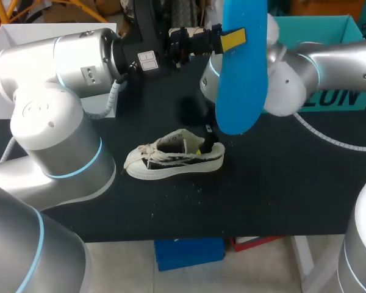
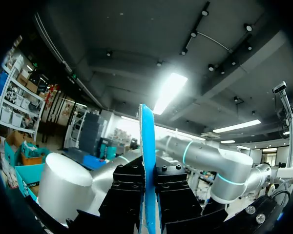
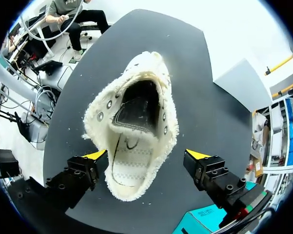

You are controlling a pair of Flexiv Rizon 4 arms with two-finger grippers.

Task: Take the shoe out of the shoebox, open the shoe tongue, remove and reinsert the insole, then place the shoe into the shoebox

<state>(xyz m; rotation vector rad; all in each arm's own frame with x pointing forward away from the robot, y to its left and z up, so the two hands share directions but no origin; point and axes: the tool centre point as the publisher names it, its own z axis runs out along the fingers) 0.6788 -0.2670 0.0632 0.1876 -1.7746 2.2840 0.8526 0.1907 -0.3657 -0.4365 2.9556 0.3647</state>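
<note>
the left pincer (image 1: 232, 39), upper middle of the head view, is clamped on the blue insole (image 1: 241, 79), which hangs upright above the black worktop (image 1: 280, 195); the left wrist view shows it edge-on, gripped from both sides. the white shoe (image 1: 174, 157) stands on its sole at the frame's centre, toe to the left. the right pincer (image 3: 146, 155) hangs over the shoe's opening, jaws wide apart, one on either side of it. the teal shoebox (image 1: 320, 30) sits upper right.
</note>
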